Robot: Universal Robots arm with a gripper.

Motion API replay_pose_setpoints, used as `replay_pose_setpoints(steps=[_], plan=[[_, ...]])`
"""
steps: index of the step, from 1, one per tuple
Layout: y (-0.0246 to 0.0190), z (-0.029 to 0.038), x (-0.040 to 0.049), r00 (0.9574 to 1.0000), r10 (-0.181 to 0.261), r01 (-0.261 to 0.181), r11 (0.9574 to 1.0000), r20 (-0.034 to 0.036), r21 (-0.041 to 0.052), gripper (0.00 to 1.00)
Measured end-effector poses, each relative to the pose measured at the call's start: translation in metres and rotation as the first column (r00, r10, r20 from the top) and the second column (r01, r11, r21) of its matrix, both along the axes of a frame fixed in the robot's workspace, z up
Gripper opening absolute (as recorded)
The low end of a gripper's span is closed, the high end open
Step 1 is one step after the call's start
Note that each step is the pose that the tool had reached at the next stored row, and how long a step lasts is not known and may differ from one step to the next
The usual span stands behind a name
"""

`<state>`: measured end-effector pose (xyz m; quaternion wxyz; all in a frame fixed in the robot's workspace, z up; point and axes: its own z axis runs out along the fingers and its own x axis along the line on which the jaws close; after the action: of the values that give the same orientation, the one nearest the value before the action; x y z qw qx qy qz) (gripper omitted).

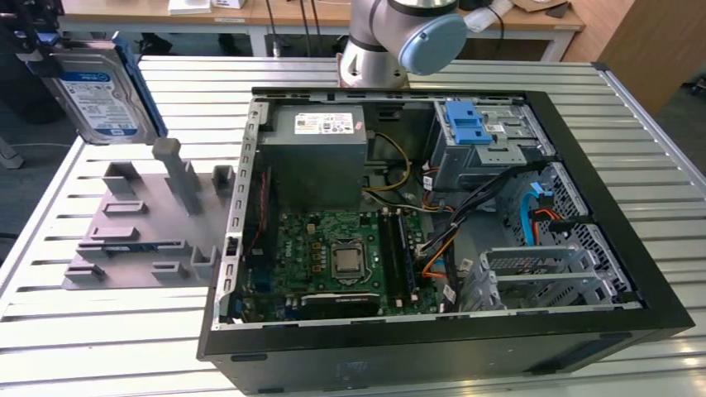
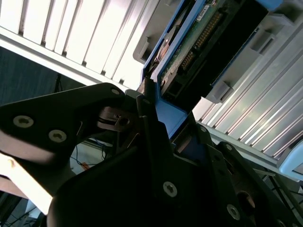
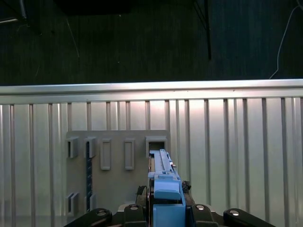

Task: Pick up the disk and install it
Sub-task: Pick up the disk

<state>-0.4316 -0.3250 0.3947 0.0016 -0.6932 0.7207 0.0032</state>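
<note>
– Fingers (image 2: 147, 124) are clamping the disk (image 2: 208, 33) by the end of its blue carrier frame, one on each side. That's showing in the second wrist view.
– First wrist view agreeing?
– Yes. There the gripper (image 3: 165, 201) is pinching the disk (image 3: 163, 172) edge-on, with the blue frame sitting between the pads.
– Where's the disk relative to the grey fixture (image 1: 121, 223)?
– It's hanging upright over the fixture's far end, and the gripper (image 1: 39, 37) is holding it from above. The label side (image 1: 102, 98) is facing the exterior camera. In the first wrist view it's lining up over the fixture's end slot (image 3: 156, 144).
– Touching the fixture?
– Can't tell. The lower edge is sitting close to the slots, but contact isn't visible.
– And the rest?
– The open computer case (image 1: 419, 351) is lying just beside the fixture, on the exterior view's right of it, with the motherboard (image 1: 331, 256) facing up. The drive cage with its blue latch (image 1: 469, 124) is sitting on the side of the case away from the fixture. The slatted metal table (image 1: 88, 331) is carrying the fixture and the case.
</note>
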Motion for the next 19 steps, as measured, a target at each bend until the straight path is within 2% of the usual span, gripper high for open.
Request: replay_pose_setpoints(steps=[19], plan=[[0.0000,0.0141,0.0000,1.0000,0.000,0.000,1.0000,0.0000,0.0000,0.36]])
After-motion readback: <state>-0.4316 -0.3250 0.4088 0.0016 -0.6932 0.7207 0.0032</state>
